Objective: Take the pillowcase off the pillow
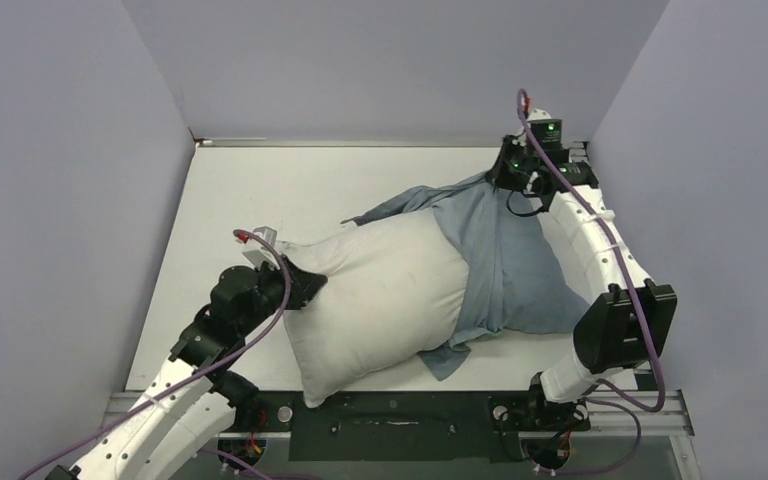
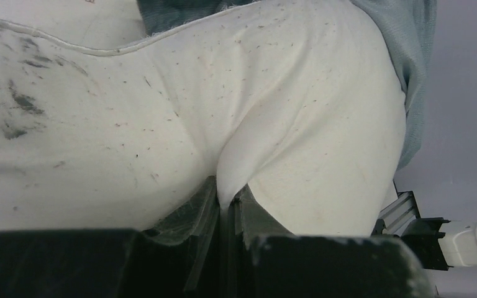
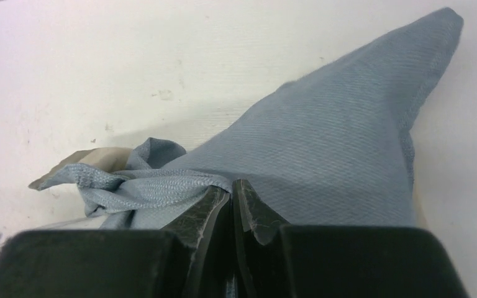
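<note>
The white pillow (image 1: pixel 380 300) lies across the middle of the table, its left two thirds bare. The grey-blue pillowcase (image 1: pixel 505 265) still covers its right end and is stretched toward the far right. My left gripper (image 1: pixel 312 287) is shut on a pinch of the pillow's white cloth at its left end; the left wrist view shows the fold between my fingers (image 2: pixel 228 202). My right gripper (image 1: pixel 500 180) is shut on the pillowcase's far edge; the right wrist view shows the grey-blue cloth (image 3: pixel 323 149) pinched at my fingertips (image 3: pixel 231 186). A bit of beige lining (image 3: pixel 102 158) shows there.
The white table (image 1: pixel 260 190) is walled by grey panels on the left, back and right. The right arm (image 1: pixel 600 250) runs along the right wall. A black rail (image 1: pixel 400 415) lines the near edge.
</note>
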### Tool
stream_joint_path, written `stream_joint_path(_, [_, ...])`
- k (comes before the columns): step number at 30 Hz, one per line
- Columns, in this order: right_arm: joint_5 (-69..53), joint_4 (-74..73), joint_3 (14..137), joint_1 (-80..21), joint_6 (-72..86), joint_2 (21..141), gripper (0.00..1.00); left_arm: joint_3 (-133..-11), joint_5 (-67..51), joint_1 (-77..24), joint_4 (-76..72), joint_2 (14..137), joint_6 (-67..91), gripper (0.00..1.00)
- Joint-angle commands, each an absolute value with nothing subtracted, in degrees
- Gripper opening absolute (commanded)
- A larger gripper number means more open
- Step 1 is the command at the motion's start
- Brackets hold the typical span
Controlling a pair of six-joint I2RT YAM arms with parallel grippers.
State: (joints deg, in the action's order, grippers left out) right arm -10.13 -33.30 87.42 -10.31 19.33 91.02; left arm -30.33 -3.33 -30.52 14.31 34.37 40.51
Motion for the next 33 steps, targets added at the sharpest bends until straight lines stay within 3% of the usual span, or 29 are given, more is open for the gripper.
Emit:
stream_joint_path(1, [-9.5,-23.5,85.8,-2.4,25.4,87.5,0.05,-34.2,4.0,-29.5,27.6,31.4,37.7,0.00])
stream_joint_path(6, [-17.0,-21.3,84.0,-4.7,25.0,90.1,0.05,-36.6,5.4,-29.3,28.8,33.9,35.5,0.00])
stream_joint_path(8, [-17.5,-21.3,84.0,-7.0,24.2,90.5,0.10,-37.9,6.0,-29.3,28.6,35.3,34.5,0.00])
stream_joint_path(10, [-18.0,-21.4,84.1,-8.8,23.6,90.0,0.22,-39.8,8.2,-29.3,29.1,37.0,33.3,0.00])
stream_joint_path(13, [-17.8,-21.6,83.1,-10.2,23.1,86.7,0.53,-43.4,12.2,-29.1,30.7,40.0,31.5,0.00])
stream_joint_path(15, [-17.9,-21.8,81.4,-10.8,22.9,83.7,0.66,-46.3,14.8,-28.8,32.3,42.9,29.7,0.00])
stream_joint_path(17, [-17.5,-22.5,78.9,-11.8,22.4,80.4,0.75,-49.5,16.4,-28.6,33.3,45.3,27.8,0.12])
stream_joint_path(19, [-16.2,-23.4,75.7,-12.5,22.3,76.8,0.81,-52.4,16.7,-28.6,34.1,47.1,25.4,0.35])
stream_joint_path(23, [-11.5,-26.3,66.5,-13.0,22.4,68.6,0.87,-58.3,15.1,-28.6,35.1,49.8,20.8,0.58])
stream_joint_path(29, [-4.6,-30.8,53.9,-13.2,25.1,57.2,0.91,-64.1,8.8,-31.3,36.6,53.4,15.1,0.73])
stream_joint_path(33, [-10.5,-26.0,45.5,-14.1,27.5,53.9,0.93,-66.4,15.4,-42.6,37.5,56.5,13.5,0.75])
